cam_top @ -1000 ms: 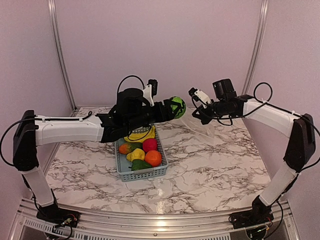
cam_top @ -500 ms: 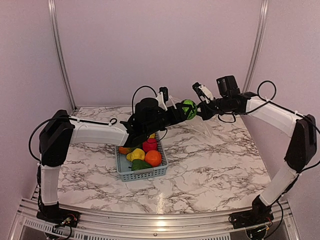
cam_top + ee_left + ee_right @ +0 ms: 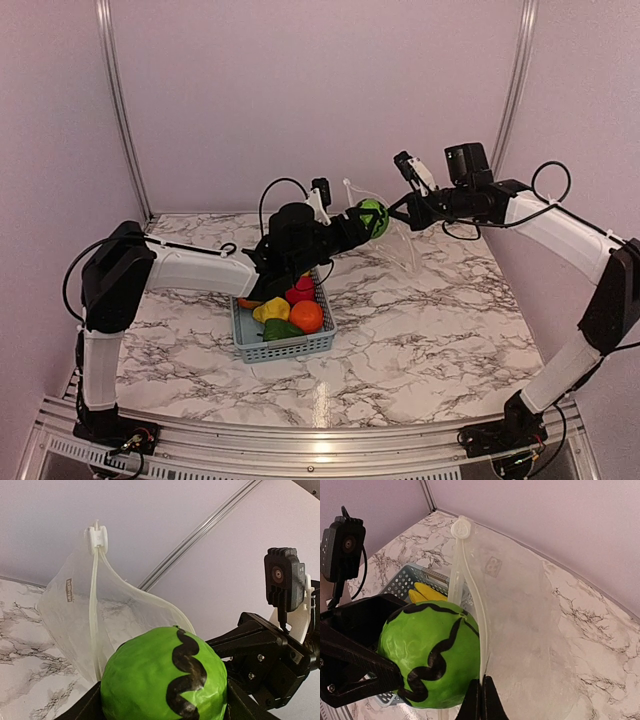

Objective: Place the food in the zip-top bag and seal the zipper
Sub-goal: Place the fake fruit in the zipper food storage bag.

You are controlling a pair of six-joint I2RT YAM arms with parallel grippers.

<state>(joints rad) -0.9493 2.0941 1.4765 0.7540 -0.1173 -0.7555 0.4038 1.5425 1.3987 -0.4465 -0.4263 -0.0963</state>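
Note:
My left gripper (image 3: 368, 219) is shut on a green toy melon with black stripes (image 3: 373, 216), held in the air at the mouth of the clear zip-top bag (image 3: 398, 240). The melon sits at the bottom centre of the left wrist view (image 3: 165, 675) and shows in the right wrist view (image 3: 430, 655). My right gripper (image 3: 408, 211) is shut on the bag's mouth edge (image 3: 482, 672) and holds the bag up. The pale zipper strip (image 3: 472, 585) hangs open, with its slider (image 3: 96, 536) at the far end. More toy food (image 3: 290, 305) lies in the basket.
A blue-grey mesh basket (image 3: 300, 347) stands on the marble table left of centre, under my left arm. It holds yellow bananas (image 3: 427, 592), a red piece, an orange piece and a green pepper. Metal frame posts stand at the back corners.
My left gripper has carried the melon right to the bag's mouth. My right gripper has lifted the bag.

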